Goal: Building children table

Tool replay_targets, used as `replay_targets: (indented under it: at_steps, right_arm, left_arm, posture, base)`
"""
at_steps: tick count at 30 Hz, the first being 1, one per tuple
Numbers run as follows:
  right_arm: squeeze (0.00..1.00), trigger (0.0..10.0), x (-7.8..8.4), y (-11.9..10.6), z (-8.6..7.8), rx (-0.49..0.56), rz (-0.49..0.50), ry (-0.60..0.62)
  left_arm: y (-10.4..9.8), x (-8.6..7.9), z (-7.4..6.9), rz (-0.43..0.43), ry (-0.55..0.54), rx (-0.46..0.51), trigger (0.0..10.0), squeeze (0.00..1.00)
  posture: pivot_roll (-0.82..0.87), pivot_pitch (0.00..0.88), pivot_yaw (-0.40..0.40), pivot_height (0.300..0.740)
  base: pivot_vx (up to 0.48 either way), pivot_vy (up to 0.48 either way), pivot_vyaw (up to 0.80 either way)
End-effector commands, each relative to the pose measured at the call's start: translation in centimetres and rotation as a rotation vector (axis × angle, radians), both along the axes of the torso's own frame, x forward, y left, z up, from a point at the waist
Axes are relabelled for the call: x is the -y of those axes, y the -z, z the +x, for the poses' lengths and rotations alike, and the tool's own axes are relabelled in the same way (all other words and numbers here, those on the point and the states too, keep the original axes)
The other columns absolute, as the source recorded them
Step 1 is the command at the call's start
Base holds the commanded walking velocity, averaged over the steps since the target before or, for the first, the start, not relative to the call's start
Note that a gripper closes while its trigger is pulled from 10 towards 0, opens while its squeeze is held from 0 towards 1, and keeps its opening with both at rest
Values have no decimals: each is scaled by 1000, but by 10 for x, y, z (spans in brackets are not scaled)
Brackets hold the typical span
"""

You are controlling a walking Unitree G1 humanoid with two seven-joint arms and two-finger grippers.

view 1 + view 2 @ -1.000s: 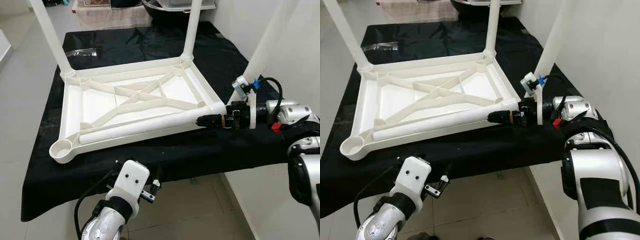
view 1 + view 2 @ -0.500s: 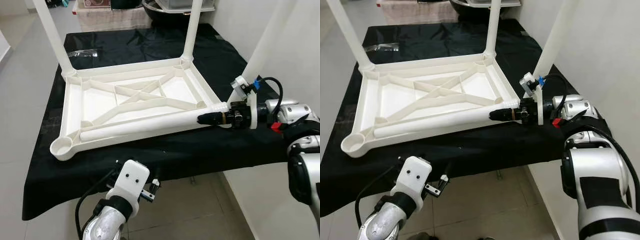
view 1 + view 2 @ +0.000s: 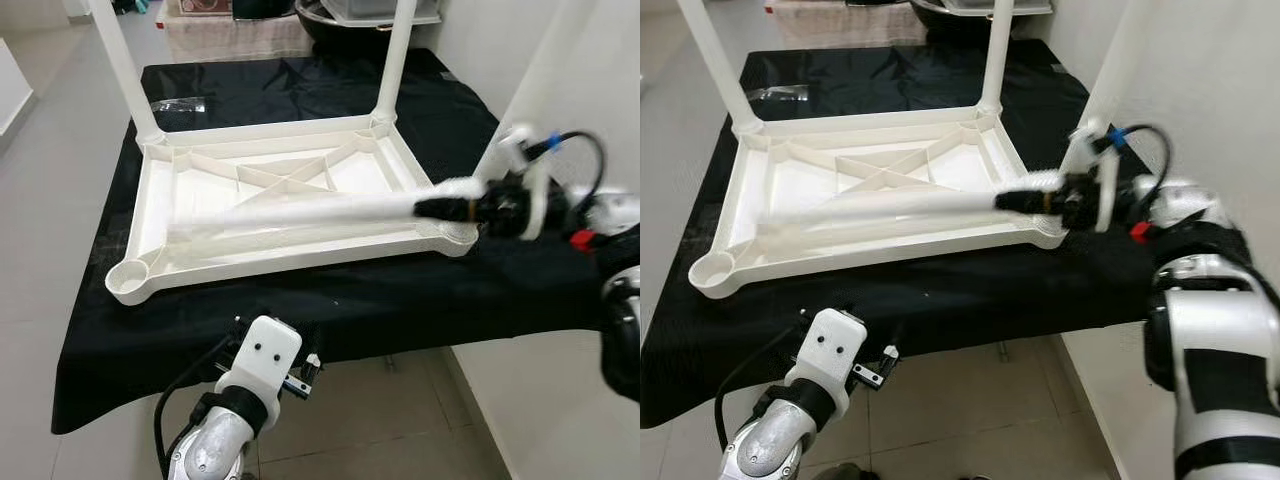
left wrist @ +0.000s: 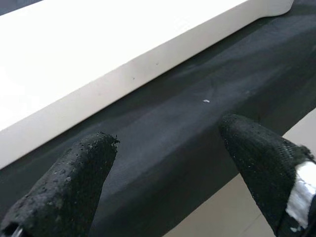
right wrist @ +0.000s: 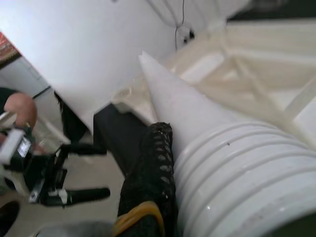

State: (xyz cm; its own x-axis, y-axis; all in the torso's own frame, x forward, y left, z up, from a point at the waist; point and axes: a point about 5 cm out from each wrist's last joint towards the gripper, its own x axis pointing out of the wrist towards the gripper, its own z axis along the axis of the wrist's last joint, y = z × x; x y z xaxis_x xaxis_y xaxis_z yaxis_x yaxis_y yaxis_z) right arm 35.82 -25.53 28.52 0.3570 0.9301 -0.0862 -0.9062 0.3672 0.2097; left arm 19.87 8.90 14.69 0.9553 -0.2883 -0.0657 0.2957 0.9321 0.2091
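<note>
A white plastic tabletop (image 3: 205,200) lies upside down on a black cloth. Two white legs (image 3: 122,70) stand upright in its far corners. The near-left corner socket (image 3: 128,282) holds no leg. My right gripper (image 3: 442,208) is shut on the threaded end (image 5: 237,168) of a loose white leg (image 3: 300,213). It holds the leg level just above the tabletop, pointing left and blurred by motion. One black finger (image 5: 150,168) presses against the threads. My left gripper (image 4: 168,158) is open, low in front of the table's near edge, with nothing between its fingers.
The black cloth (image 3: 400,290) hangs over the table's front edge. Another white leg (image 3: 1110,70) slants up behind my right gripper, by the white wall (image 3: 600,60). Boxes and a dark bowl (image 3: 340,15) sit beyond the table. Part of a person appears beside my left gripper.
The right gripper has lifted the loose leg off the tabletop frame and carried it a little right and up; it is now blurred. The camera has shifted slightly. The left gripper stays put.
</note>
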Motion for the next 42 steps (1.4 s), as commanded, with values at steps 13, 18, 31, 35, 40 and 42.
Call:
replay_targets:
  at_steps: [13,18,31,35,40,42]
  right_arm:
    - [0,0,-21,14,-17,-44,543,-178]
    - [0,0,-38,43,-20,-123,612,-177]
    - [0,0,-69,75,-39,-245,712,-169]
    - [0,0,-72,84,-40,-284,729,-138]
    - [0,0,-75,88,-40,-317,753,-121]
    - [0,0,-76,89,-40,-325,759,-121]
  left_arm:
    - [-33,-13,15,-272,-29,73,10000,1000]
    - [-62,-21,28,-375,-34,178,10000,1000]
    - [-79,-3,33,-453,158,177,10000,0]
    - [-80,1,29,-464,231,150,10000,0]
    - [-87,-1,33,-485,218,179,10000,0]
    - [-88,-3,34,-485,202,191,10000,0]
  posture:
    - [124,83,-58,740]
    - [121,63,-60,740]
    - [106,42,-55,740]
    - [105,34,-56,740]
    - [106,28,-63,740]
    - [106,37,-64,740]
  base:
    - [0,0,0]
    - [0,0,0]
    - [0,0,0]
    - [0,0,0]
    - [0,0,0]
    - [0,0,0]
